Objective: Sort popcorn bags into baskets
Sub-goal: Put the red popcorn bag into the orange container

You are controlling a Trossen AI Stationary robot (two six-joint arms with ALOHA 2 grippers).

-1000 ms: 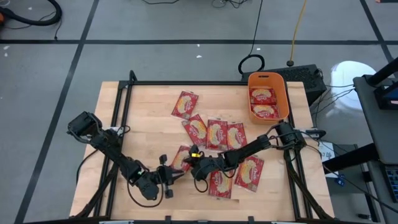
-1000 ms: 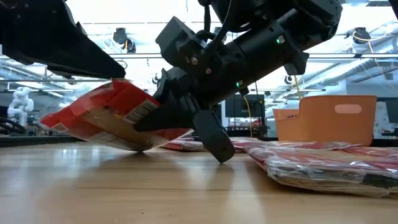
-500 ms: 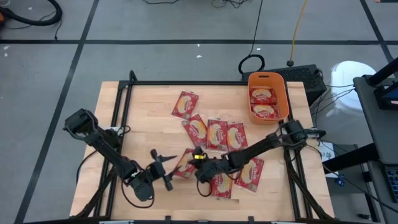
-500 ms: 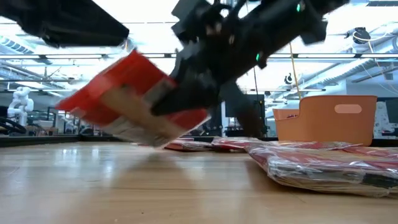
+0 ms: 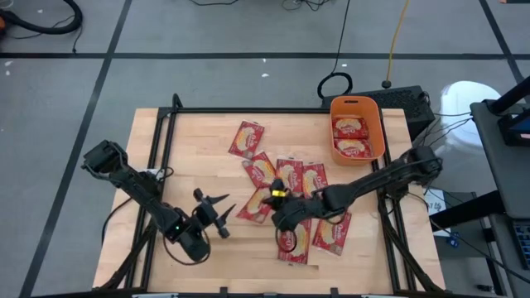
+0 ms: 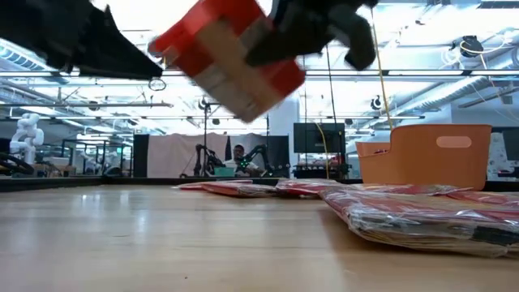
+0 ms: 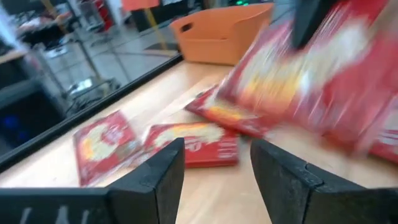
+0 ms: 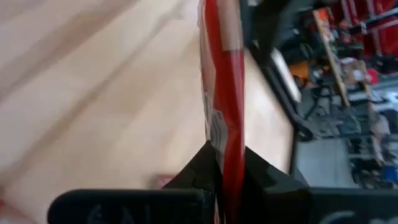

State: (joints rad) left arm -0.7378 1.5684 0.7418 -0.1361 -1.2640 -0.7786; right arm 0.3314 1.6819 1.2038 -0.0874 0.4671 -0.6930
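My right gripper (image 5: 270, 206) is shut on one red popcorn bag (image 5: 256, 203), which hangs high above the table in the low view (image 6: 230, 55). My left gripper (image 5: 217, 211) stands open just left of that bag, with nothing between its fingers (image 7: 217, 168). The orange basket (image 5: 378, 124) stands at the table's far right corner with two bags lying flat inside. Several more bags (image 5: 290, 176) lie flat on the wood in the middle and near right. My right gripper pinches the bag's edge (image 8: 226, 155) between its two fingers; the wrist view shows the bag edge-on. The fingers come from the table's right, slanting down. The bag is lifted clear of the table and sticks out tilted toward the left (image 6: 203, 32).
One loose bag (image 5: 247, 138) lies farther back; others (image 5: 331, 232) lie near the right front edge, under my right arm. A black frame rail (image 5: 161, 149) runs along the table's left side. Bare wood lies at the left and near left.
My right gripper has risen and gone toward the far right with the bag, which went from resting on the table by one edge to hanging clear. My left gripper has opened, turned and drawn back from the bag toward the table's left.
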